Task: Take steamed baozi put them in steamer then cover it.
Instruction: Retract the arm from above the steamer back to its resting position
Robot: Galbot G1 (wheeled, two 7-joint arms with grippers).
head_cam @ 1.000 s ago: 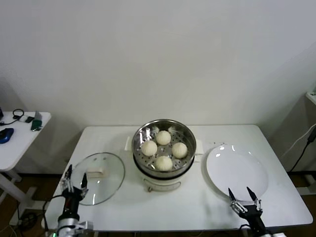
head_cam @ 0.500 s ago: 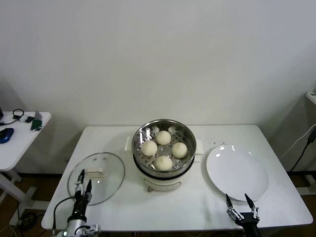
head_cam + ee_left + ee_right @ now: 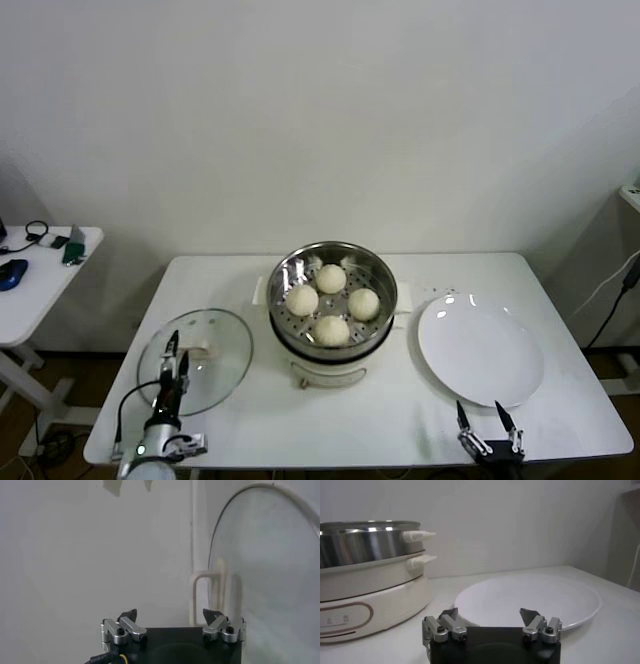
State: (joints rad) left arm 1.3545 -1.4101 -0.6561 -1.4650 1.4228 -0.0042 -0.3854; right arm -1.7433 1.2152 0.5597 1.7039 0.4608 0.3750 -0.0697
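Baozi, four steamed baozi (image 3: 331, 301) in all, sit together on the perforated floor of the steamer (image 3: 333, 262), a shiny steel basket on its cream-white pot base at the middle of the bench (image 3: 260, 420), toward the back edge. The steamer is uncovered: the cover (image 3: 215, 345), a clear glass lid with a cream-white handle, lies flat on the bench near the left edge. Over the cover's near rim at the front left corner hovers the left gripper (image 3: 176, 352), fingers apart and holding nothing. A bare white plate (image 3: 480, 350) rests near the right edge. The right gripper (image 3: 485, 418) sits at the front edge just before the plate, fingers spread wide and empty.
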